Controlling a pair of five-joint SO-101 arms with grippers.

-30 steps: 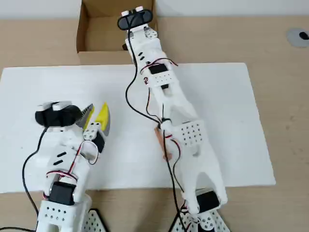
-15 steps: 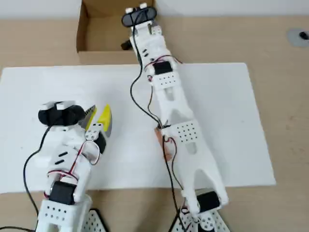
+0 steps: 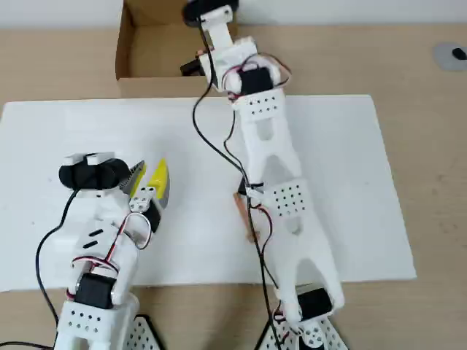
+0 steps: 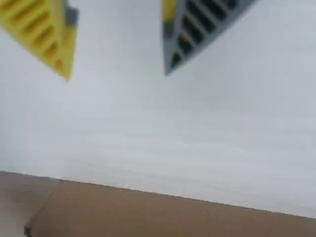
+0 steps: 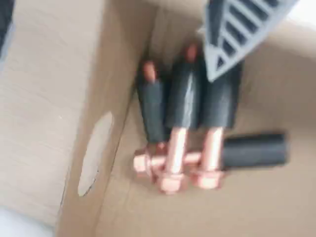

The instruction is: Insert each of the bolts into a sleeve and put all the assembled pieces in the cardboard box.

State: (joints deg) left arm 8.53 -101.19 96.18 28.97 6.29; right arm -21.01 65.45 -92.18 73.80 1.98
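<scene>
Counting four sleeved bolts [image 5: 197, 133] bunched on the cardboard box [image 5: 123, 64] floor below right gripper [image 3: 195, 64] (grip state: can't tell), left gripper [image 4: 116, 73] spread empty over white mat [image 4: 197, 138], so probably done bar retracting.

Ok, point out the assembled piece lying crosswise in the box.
The piece whose black sleeve sticks out crosswise; the other three lie parallel, side by side.

The bolts [image 5: 174, 153] are shiny copper-toned metal, their sleeves [image 5: 183, 98] matt black plastic. The cardboard box [image 5: 59, 74] is dull brown paperboard; the counter [image 3: 423, 109] shows smooth wood grain under a matt white sheet [image 3: 343, 160].
</scene>
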